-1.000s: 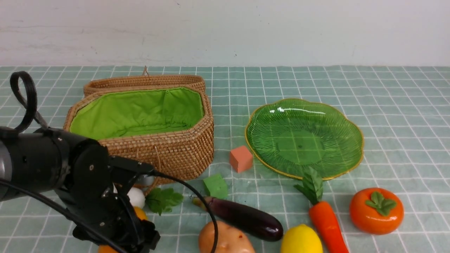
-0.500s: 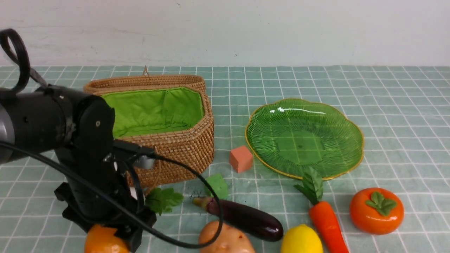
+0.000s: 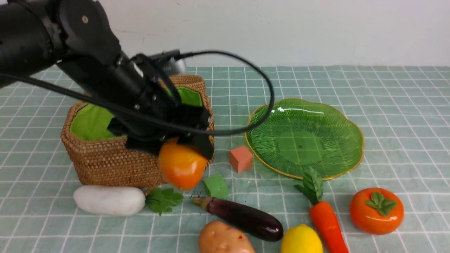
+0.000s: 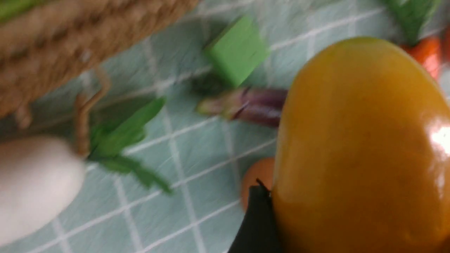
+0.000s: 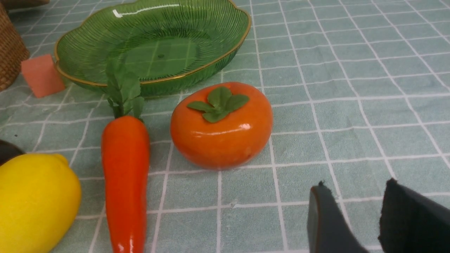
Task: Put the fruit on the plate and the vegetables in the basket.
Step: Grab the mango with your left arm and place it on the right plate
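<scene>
Aloft, the left hand [image 3: 180, 149] clamps wide on the mango [image 3: 181, 168]; the right hand [image 5: 355, 182] gapes.

Left arm [image 3: 35, 35] black, several silver screws [image 3: 83, 19], looping cable [image 3: 271, 92]; right claw [image 5: 355, 184] dark.

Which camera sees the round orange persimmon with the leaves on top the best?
The right wrist view: the persimmon sits close, sharp and whole, with its leaf cap clear. The front view shows it whole too, but smaller, near the right edge beside the carrot. The left wrist view does not clearly show it.
</scene>
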Available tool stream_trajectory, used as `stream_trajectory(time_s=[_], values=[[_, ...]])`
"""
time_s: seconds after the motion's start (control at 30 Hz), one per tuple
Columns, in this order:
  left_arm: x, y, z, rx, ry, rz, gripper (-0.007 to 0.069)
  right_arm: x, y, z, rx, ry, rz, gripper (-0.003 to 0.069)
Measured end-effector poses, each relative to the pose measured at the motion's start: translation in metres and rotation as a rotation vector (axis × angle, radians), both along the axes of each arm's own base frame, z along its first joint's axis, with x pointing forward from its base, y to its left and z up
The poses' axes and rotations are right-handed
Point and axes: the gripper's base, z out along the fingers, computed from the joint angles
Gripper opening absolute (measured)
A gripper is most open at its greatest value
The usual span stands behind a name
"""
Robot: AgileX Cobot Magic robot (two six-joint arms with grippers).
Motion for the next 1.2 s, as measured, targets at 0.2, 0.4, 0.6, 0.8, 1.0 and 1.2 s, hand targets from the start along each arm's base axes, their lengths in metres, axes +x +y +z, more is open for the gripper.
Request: stream_trajectory(time_s=[0.2,0.4,0.6,0.8,1.0,1.2], values=[[0.03,-0.019,0.02,-0.056,-0.126,-0.097,0.0557,0.0,0.0,0.0,0.0,0.0,0.0,0.024],[0.063,-0.063,0.006,-0.088,-0.15,-0.173,0.0557,0.0,0.0,0.0,0.0,0.0,0.0,0.024],[0.088,-0.141,-0.047,-0.115,-0.187,-0.245,0.0557,0.0,0.0,0.0,0.0,0.0,0.0,0.024],[0.106,-0.177,-0.094,-0.135,-0.296,-0.187,0.0557,0.0,0.0,0.0,0.0,0.0,0.0,0.024],[0.112,-0.181,-0.112,-0.093,-0.335,-0.185,0.0557,0.0,0.0,0.0,0.0,0.0,0.0,0.024],[0.112,-0.18,-0.115,-0.074,-0.337,-0.195,0.0601,0.0,0.0,0.0,0.0,0.0,0.0,0.024]])
